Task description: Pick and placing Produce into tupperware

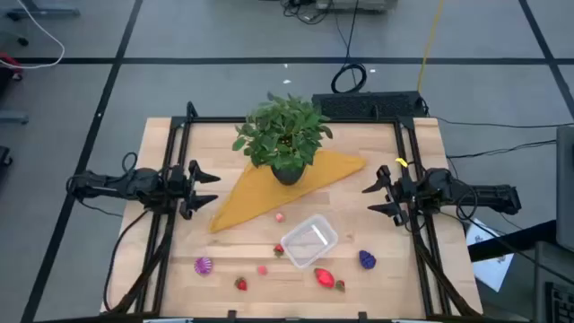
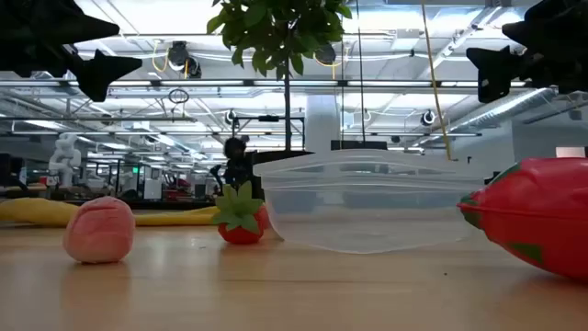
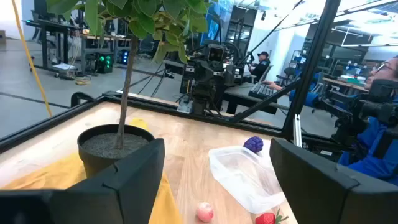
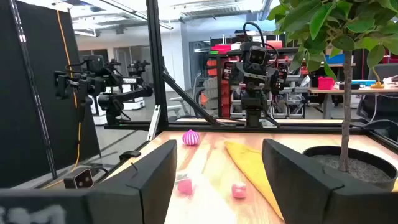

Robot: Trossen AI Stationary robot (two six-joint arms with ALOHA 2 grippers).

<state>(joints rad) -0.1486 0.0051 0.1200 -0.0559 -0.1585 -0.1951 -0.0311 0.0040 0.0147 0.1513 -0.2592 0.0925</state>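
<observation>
The clear tupperware (image 1: 309, 240) sits on the wooden table, near the front and right of centre, resting on its base. Several tiny produce pieces lie around it: a pink round one (image 1: 280, 216), a small strawberry (image 1: 279, 250), a pink knobbly one (image 1: 204, 265), a large red one (image 1: 325, 278) and a purple one (image 1: 367, 259). My left gripper (image 1: 213, 188) hovers open at the table's left side and points toward the centre. My right gripper (image 1: 368, 199) hovers open at the right side, facing it. Neither has anything between its fingers.
A leafy plant in a black pot (image 1: 285, 135) stands at the table's centre back on a yellow cloth (image 1: 287, 184). Black frame rails (image 1: 170, 161) run along the left and right sides. Bare wood lies between the grippers and the produce.
</observation>
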